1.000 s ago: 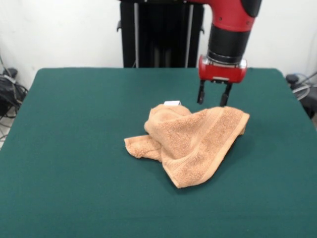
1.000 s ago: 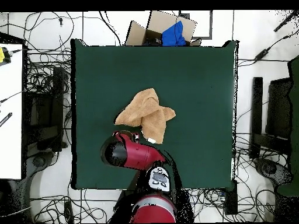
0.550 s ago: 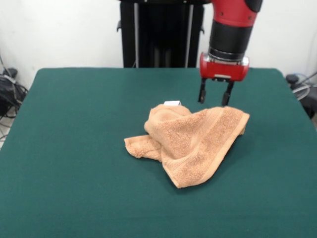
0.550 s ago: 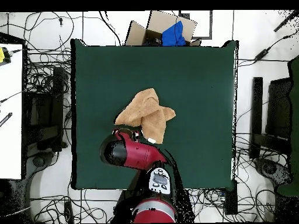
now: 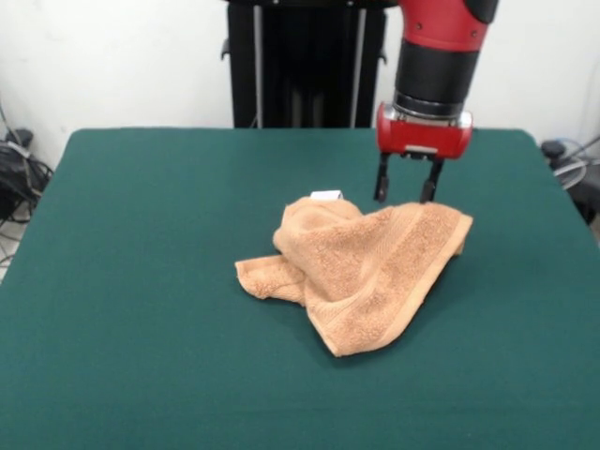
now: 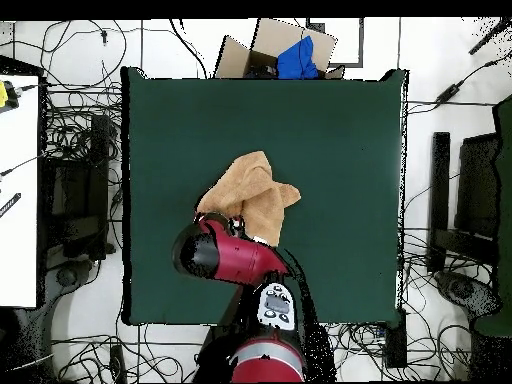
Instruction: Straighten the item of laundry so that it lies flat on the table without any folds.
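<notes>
While the orange-tan towel [image 5: 361, 267] lies crumpled and folded over itself near the middle of the green tabletop [image 5: 141, 244], the hand [image 5: 407, 192] hangs just above its upper right corner in the front view. Its two black fingers [image 5: 381, 182] stand apart, gripping nothing. A small white label tag [image 5: 325, 195] shows at the towel's upper edge.

light: you get bright, even illumination | shadows: soft beneath the crumpled orange-tan terry towel [image 5: 361, 272] | glare: none | focus: sharp
</notes>
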Robot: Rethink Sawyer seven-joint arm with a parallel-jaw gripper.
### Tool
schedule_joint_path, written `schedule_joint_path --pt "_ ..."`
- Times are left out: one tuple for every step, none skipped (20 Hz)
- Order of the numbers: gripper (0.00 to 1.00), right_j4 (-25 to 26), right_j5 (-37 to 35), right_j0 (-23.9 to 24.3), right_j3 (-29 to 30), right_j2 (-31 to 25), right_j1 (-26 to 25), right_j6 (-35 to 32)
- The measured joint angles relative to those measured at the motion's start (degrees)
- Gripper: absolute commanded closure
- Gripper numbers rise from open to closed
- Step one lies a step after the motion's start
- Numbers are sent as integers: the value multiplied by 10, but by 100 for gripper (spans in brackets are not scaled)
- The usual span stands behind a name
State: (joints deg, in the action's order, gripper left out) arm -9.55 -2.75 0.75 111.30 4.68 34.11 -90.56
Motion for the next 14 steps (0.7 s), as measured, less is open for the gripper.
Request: schedule_joint_path --pt "0 -2 0 0 -3 0 -1 0" --pt "0 -4 0 0 -4 0 -2 0" --pt "0 -5 0 0 -5 0 -2 0" --pt "0 -13 0 -1 -7 0 -5 0" --pt "0 -16 0 -1 -8 0 -6 0" --pt "0 -19 0 -1 -8 0 -6 0" --pt "0 -28 0 -3 -8 0 -7 0" --pt "0 -38 0 -4 -8 0 -7 -1" --pt "0 -47 0 -6 -9 0 -8 -1" --pt "0 -71 0 -11 -8 0 -8 -4" --pt "0 -79 0 -14 -8 0 -8 -6" --pt "0 -87 0 -16 -8 0 -8 -8" --pt "0 -99 0 -21 -8 0 -8 -11" --pt "0 -115 0 -27 -8 1 -8 -15"
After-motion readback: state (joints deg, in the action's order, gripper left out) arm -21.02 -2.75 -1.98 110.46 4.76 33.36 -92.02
